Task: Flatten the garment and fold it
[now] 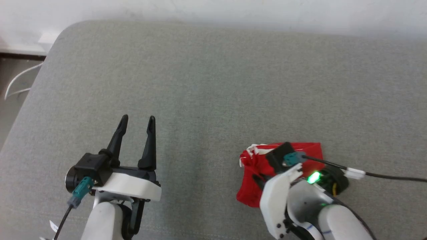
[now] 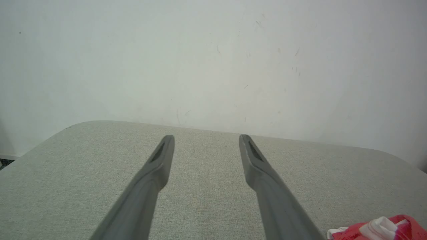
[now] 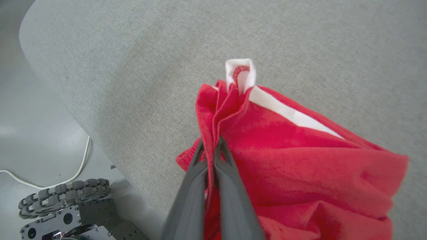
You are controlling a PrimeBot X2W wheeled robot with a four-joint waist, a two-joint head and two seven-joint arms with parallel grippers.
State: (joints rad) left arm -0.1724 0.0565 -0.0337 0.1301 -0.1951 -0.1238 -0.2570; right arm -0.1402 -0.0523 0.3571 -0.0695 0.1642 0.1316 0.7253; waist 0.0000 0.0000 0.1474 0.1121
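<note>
Shorts (image 3: 300, 166) bunched up, my right end effector (image 3: 210, 143) pinching a fold; left end effector (image 1: 138, 118) gapes empty, shorts lying to its right.

We see a wide grey cloth-covered top with round corners (image 1: 213, 83). Its cloth looks smooth and flat. On it, near the front edge on our right side, sits one bunched-up pair of bright red thin shorts with white trim (image 1: 247, 193).

Left dark two-fingered gripper (image 1: 137, 118) spread wide, right dark two-fingered gripper (image 3: 210, 144) pinched on bright red thin-fabric shorts (image 3: 300, 160)
</note>
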